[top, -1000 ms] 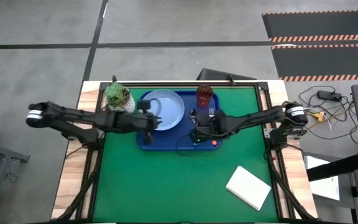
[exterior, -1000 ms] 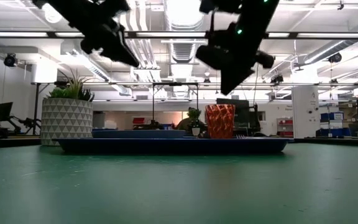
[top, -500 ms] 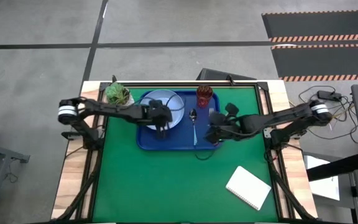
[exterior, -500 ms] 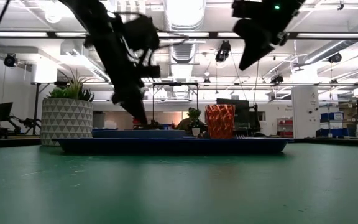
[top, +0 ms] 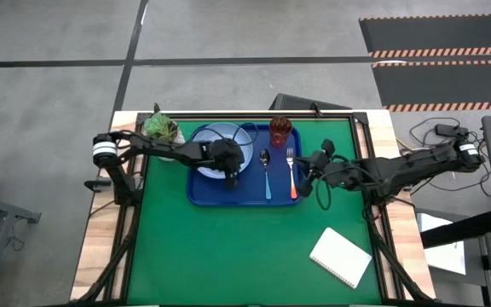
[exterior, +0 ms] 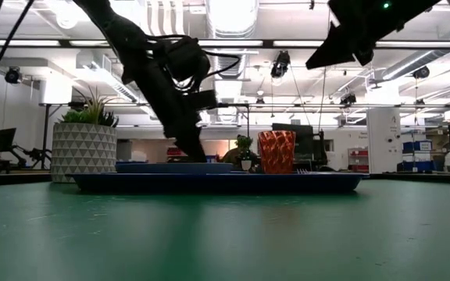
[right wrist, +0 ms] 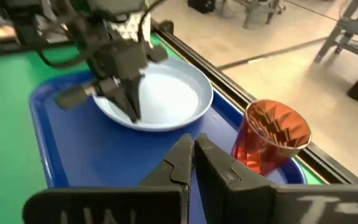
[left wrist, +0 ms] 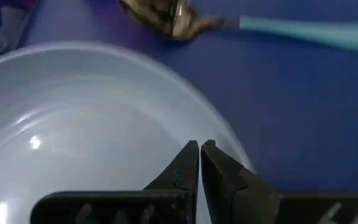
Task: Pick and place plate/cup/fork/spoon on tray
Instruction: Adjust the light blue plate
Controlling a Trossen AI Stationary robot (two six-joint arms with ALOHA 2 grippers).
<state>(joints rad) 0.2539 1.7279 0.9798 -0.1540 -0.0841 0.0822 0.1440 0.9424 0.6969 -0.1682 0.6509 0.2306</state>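
Orange-handled fork (top: 291, 172) now uncovered on tray (top: 281, 194), right gripper (top: 304, 185) withdrawn, both jaws together

robotics lab, ceiling ducts (exterior: 143, 74), strip lights (exterior: 233, 43), workstations (exterior: 432, 148)

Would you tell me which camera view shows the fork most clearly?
The high view: the fork lies whole on the tray, orange handle and tines both visible. The low view hides it behind the tray's rim, and neither wrist view shows it.
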